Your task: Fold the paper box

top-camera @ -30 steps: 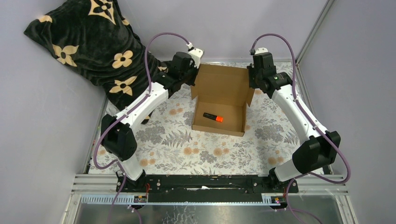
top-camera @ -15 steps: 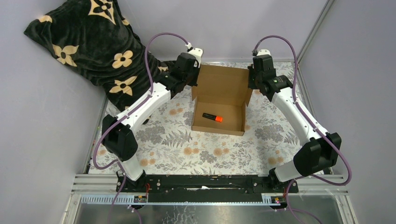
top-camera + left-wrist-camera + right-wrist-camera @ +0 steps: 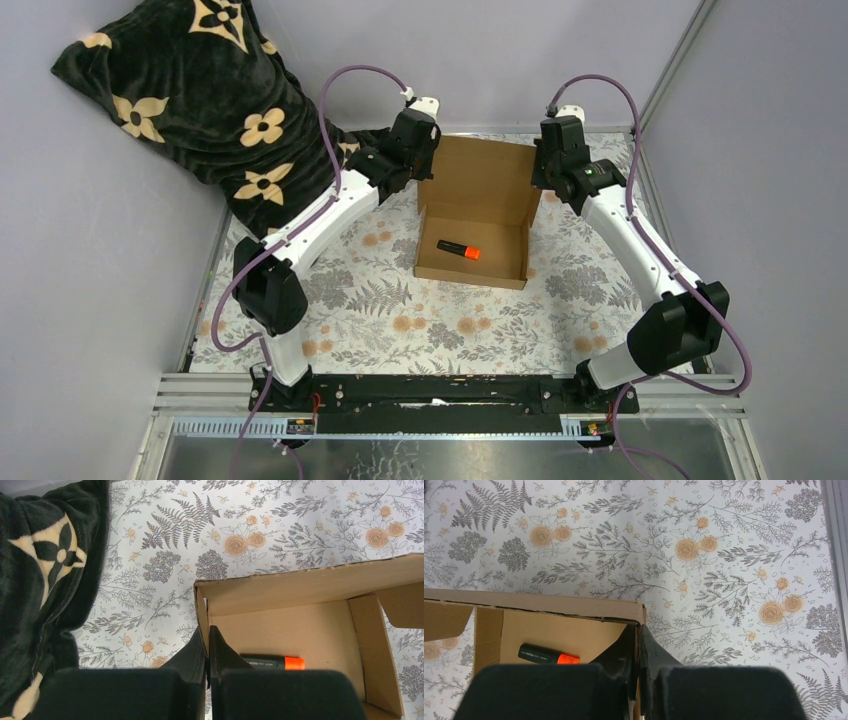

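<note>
- Judged well along: the paper box (image 3: 480, 180) sits at the far middle of the table as a shallow rectangular tray with its walls raised. The lid stands open on the far side, so closing and tucking it seem to be what remains.
- The left gripper (image 3: 208, 636) has its jaws pinching the raised lid's upper left corner. The right gripper (image 3: 638, 636) pinches the lid's upper right corner likewise.
- The box is plain brown corrugated cardboard, matte, with ragged die-cut edges.
- An orange-and-black marker (image 3: 457, 249) lies inside, and a floral tablecloth (image 3: 370, 300) lies beneath.
</note>
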Motion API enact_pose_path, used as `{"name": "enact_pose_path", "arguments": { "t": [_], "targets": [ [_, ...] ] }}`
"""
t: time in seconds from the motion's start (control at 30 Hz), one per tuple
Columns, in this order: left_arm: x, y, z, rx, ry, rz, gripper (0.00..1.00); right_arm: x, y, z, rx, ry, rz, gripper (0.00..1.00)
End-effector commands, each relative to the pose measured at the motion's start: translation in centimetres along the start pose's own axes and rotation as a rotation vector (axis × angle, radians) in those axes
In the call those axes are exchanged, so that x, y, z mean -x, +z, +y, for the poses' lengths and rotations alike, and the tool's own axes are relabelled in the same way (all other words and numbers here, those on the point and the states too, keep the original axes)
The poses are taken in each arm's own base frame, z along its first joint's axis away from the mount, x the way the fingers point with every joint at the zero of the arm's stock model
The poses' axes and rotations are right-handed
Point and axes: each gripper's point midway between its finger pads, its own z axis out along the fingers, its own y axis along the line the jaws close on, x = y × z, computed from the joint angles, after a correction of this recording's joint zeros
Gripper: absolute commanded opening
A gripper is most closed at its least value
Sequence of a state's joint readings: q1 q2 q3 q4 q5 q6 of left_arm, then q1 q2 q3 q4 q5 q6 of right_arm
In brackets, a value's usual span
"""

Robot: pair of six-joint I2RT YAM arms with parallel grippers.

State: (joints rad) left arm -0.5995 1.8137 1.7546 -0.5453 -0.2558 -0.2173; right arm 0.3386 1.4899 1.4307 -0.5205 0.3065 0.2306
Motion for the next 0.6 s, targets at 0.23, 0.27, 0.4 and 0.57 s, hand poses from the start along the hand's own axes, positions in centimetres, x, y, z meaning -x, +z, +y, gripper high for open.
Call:
{"name": "enact_pose_path", "arguments": {
  "t": [0.23,0.27,0.4,0.57],
  "targets": [
    [0.51,-0.53,-5.51,-0.128,-0.094,-0.018,0.02,3.17,-0.9,5.51,0.166,0.139,-0.086,0.0],
    [0.49,-0.52,-5.47,-0.124,-0.101,-0.018,0.02,3.16,-0.88,5.47,0.161,0.147,-0.089,0.0],
    [0.44,-0.35,-5.51,-0.111,-0.139,-0.016,0.02,3.26,-0.83,5.3,0.14,0.166,-0.105,0.0],
    [0.12,-0.02,-5.62,-0.093,-0.182,-0.005,0.02,2.93,-0.55,5.43,0.121,0.176,-0.111,0.0]
  ]
}}
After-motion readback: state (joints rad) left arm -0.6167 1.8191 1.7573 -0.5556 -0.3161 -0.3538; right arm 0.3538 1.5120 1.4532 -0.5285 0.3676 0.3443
